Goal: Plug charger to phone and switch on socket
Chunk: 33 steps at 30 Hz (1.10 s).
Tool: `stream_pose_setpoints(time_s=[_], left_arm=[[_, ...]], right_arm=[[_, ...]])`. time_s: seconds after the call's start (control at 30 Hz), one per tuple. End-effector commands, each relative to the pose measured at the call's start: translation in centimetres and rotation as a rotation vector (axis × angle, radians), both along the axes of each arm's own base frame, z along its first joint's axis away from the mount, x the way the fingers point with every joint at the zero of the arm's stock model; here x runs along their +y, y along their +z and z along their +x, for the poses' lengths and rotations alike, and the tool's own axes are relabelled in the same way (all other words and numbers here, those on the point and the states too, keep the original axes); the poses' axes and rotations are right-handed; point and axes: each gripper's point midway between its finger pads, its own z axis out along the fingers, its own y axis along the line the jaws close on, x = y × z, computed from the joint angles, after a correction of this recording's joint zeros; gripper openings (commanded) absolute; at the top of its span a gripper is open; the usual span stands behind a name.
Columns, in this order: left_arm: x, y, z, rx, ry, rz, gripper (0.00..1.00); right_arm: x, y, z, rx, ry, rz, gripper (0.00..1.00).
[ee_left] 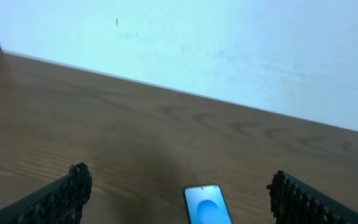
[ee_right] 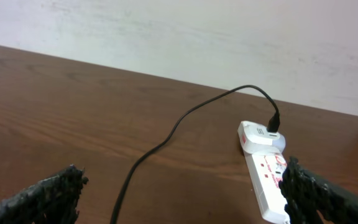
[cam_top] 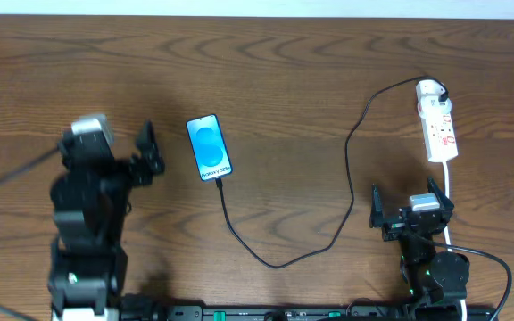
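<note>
The phone (cam_top: 211, 148) lies flat on the wooden table with its blue screen up, and it also shows at the bottom edge of the left wrist view (ee_left: 207, 206). The charger's black cable (cam_top: 346, 205) runs from the phone's near end in a wide loop to a white adapter on the socket (cam_top: 438, 125). I cannot tell if its tip is seated in the phone. My left gripper (cam_top: 148, 152) stands open just left of the phone, holding nothing (ee_left: 179, 190). My right gripper (cam_top: 409, 207) is open and empty, just short of the socket (ee_right: 267, 180), with the cable (ee_right: 166, 140) ahead of it.
A thick white cord (cam_top: 447, 192) leaves the socket's near end and runs past my right gripper. A pale wall (ee_right: 179, 31) rises behind the table's far edge. A black rail (cam_top: 284, 312) lines the table's front edge between the arm bases.
</note>
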Motion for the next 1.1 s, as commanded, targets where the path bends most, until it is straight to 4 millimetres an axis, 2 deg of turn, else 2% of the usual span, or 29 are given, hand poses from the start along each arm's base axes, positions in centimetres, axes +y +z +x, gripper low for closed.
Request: stream_pose_setpoints(time_s=[0.0, 0.2, 0.53, 0.87, 1.07], left_arm=[[0.4, -1.9, -1.8, -0.052, 0.004, 0.087, 0.93], [1.3, -5.6, -3.9, -0.072, 0.053, 0.104, 0.93], [1.0, -10.6, -5.3, -0.104, 0.051, 0.118, 0.94], [1.0, -13.3, -5.4, -0.092, 0.031, 0.194, 0.93], [0.9, -13.3, -5.4, -0.091, 0.028, 0.203, 0.93]], right_arm=[[0.1, 0.0, 0.0, 0.001, 0.003, 0.011, 0.99], [0.1, 0.0, 0.0, 0.001, 0.003, 0.011, 0.99], [0.1, 0.0, 0.0, 0.001, 0.003, 0.011, 0.99], [0.1, 0.0, 0.0, 0.001, 0.003, 0.011, 0.99], [0.1, 0.0, 0.0, 0.001, 0.003, 0.011, 0.99]])
